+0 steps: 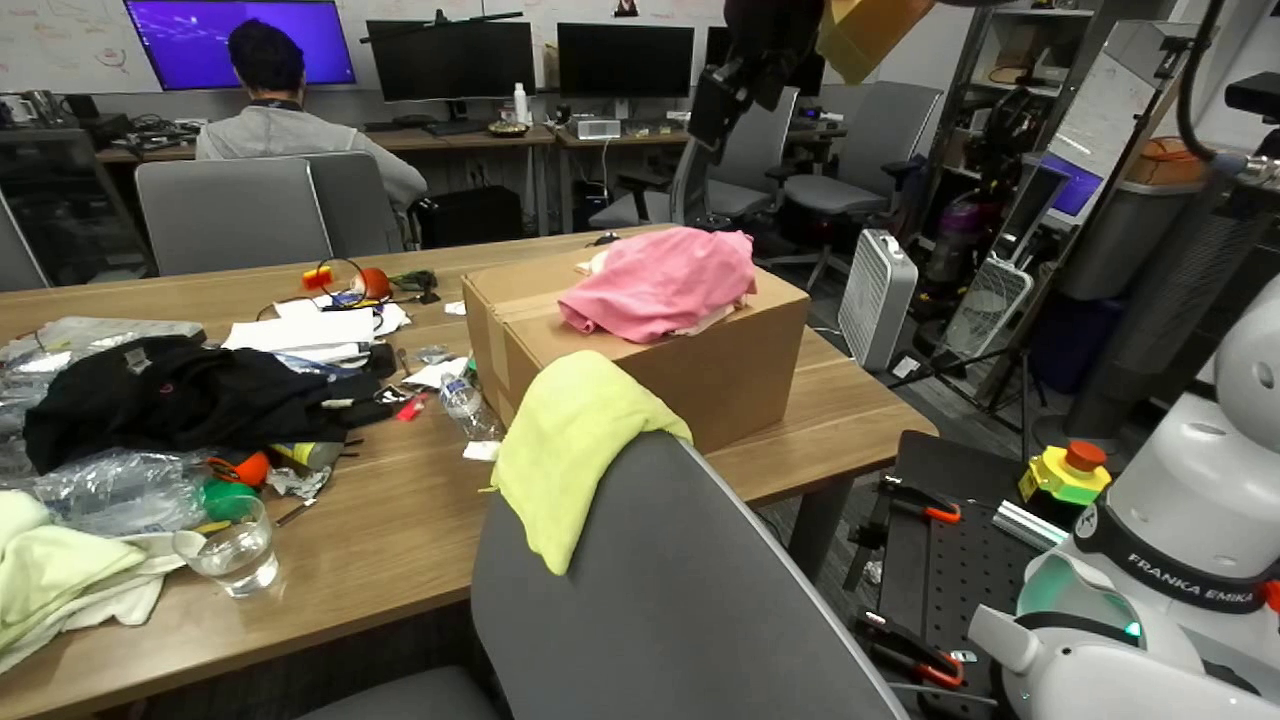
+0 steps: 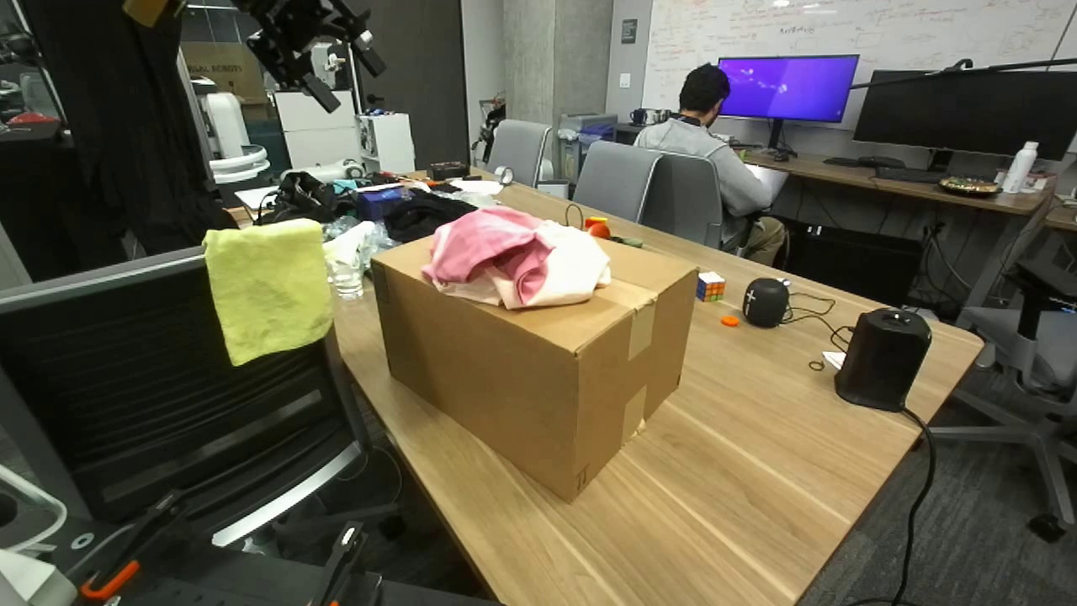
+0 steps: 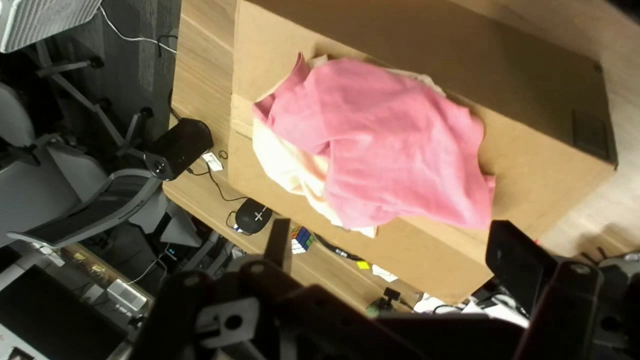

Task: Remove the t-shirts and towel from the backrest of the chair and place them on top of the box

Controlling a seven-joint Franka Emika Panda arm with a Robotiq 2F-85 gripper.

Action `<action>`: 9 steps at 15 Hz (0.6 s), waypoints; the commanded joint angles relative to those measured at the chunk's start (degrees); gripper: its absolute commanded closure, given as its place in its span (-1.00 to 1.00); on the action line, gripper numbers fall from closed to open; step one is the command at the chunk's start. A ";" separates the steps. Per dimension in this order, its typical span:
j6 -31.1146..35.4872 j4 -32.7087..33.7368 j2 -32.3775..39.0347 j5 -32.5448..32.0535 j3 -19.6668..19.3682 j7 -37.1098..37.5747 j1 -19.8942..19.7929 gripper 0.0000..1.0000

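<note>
At upper left in an exterior view, my Robotiq gripper hangs high, jaws apart, nothing between. Lime-yellow towel, likely my next target, lies lower and slightly left, draped over the office chair's backrest, long axis apparently crossing its top edge.

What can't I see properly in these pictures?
Inside of the cardboard box: hidden by its closed top, all views.
Part of the cream cloth: under the pink cloth, wrist view.
Base of the near chair: cut off by the bottom edge in an exterior view.
Writing on the whiteboard: too small in both exterior views.
</note>
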 commanded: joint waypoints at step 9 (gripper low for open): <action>-5.70 -3.90 0.77 0.45 -14.86 -8.28 25.37 -1.00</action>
